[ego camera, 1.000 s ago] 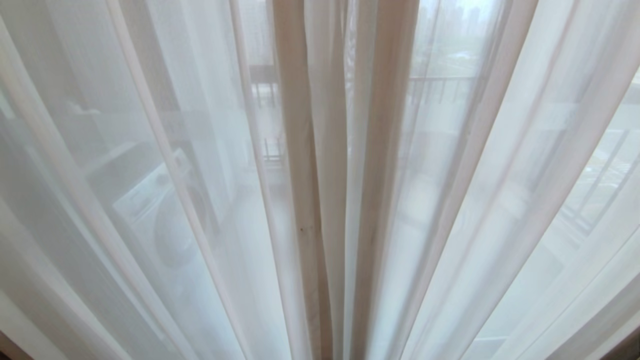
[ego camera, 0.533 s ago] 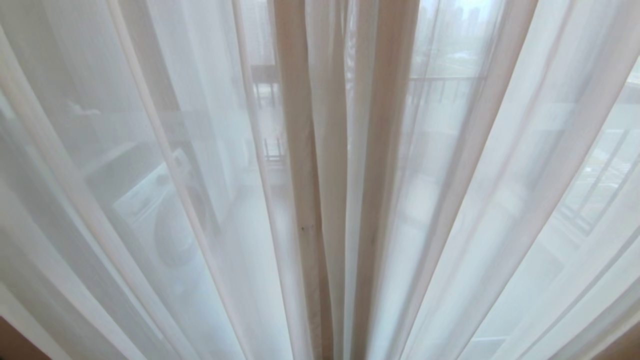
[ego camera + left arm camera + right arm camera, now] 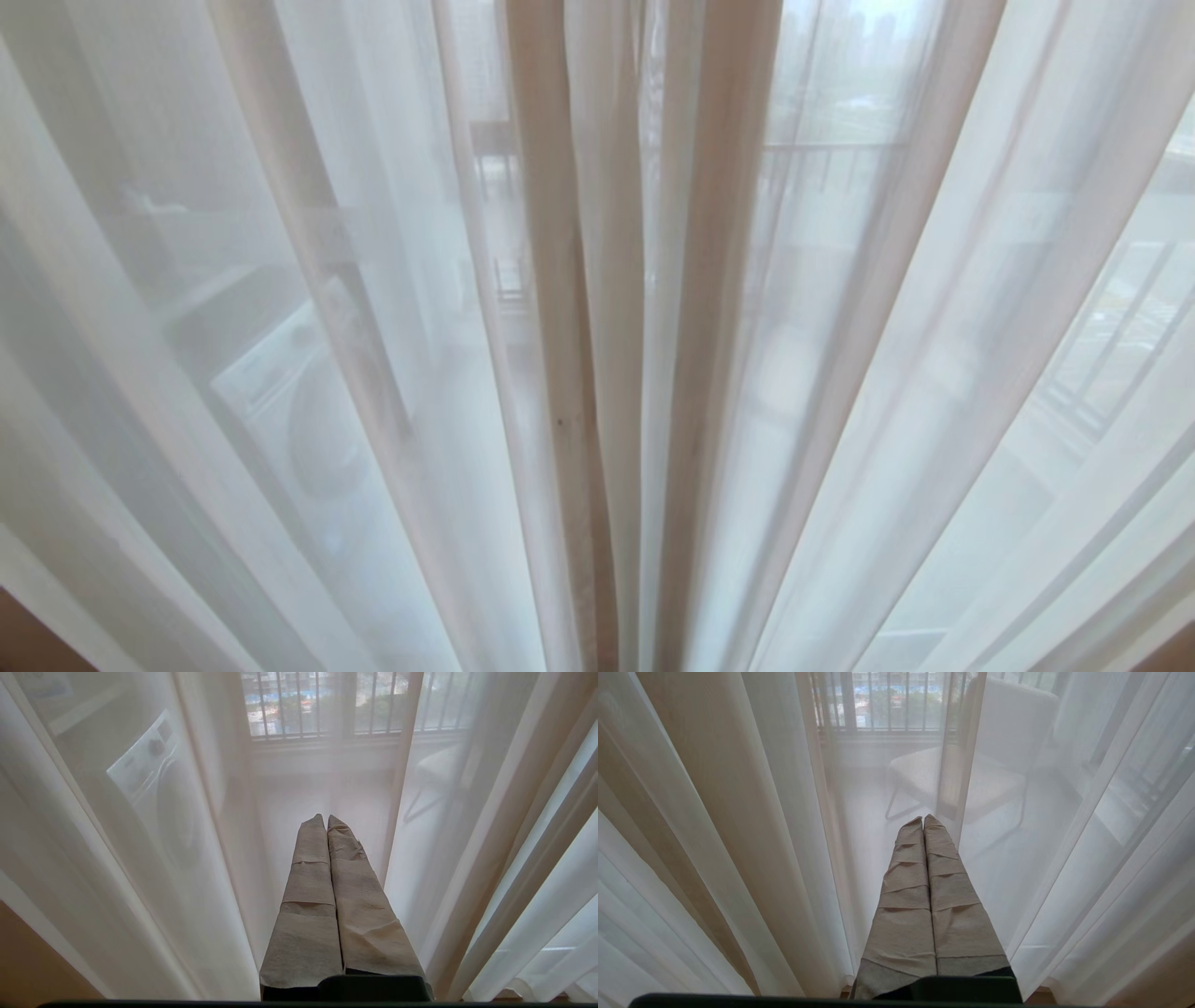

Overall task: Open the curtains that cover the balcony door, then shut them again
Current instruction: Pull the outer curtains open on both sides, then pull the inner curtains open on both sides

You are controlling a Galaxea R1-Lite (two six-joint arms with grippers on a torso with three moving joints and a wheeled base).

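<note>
1. Two hands are seen only in their wrist views, both with fingers pressed together and nothing pinched: left hand [image 3: 325,817], right hand [image 3: 923,819].
2. Each hand is pointed at the sheer curtains [image 3: 597,373]; contact cannot be told.
3. Curtains are hung drawn across the whole head view, folds bunched at the middle; no gap is seen.
4. Balcony door frame cannot be made out through the voile; a washing machine [image 3: 154,788], a chair [image 3: 952,779] and railing bars [image 3: 327,704] are seen beyond.
5. Judged progress: opening not begun, or closing already done; which one cannot be told.
</note>
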